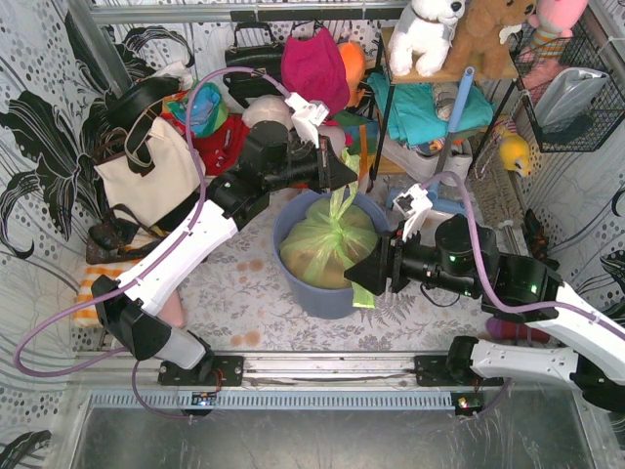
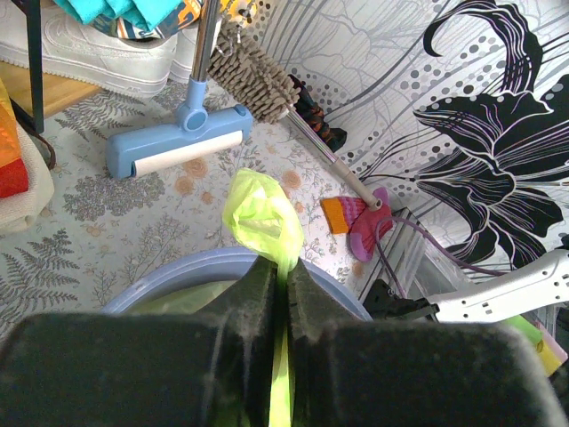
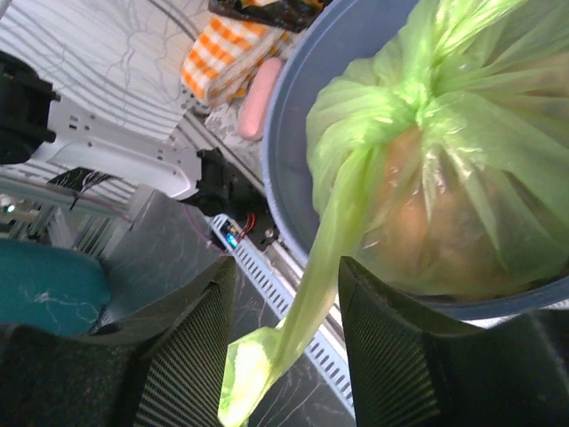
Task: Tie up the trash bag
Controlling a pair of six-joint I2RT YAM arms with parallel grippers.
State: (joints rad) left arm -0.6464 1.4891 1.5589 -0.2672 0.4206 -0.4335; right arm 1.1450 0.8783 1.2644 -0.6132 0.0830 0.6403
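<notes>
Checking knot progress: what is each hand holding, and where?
The left hand pinches the trash bag by one twisted tail; the right hand holds nothing, the other tail hanging between its open fingers.

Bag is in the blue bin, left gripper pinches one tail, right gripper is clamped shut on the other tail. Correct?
Not quite. The right gripper is not clamped shut: in the right wrist view its jaws stand apart and the other tail hangs between them. The rest holds: the bag sits in the blue bin and the left gripper pinches one tail.
</notes>
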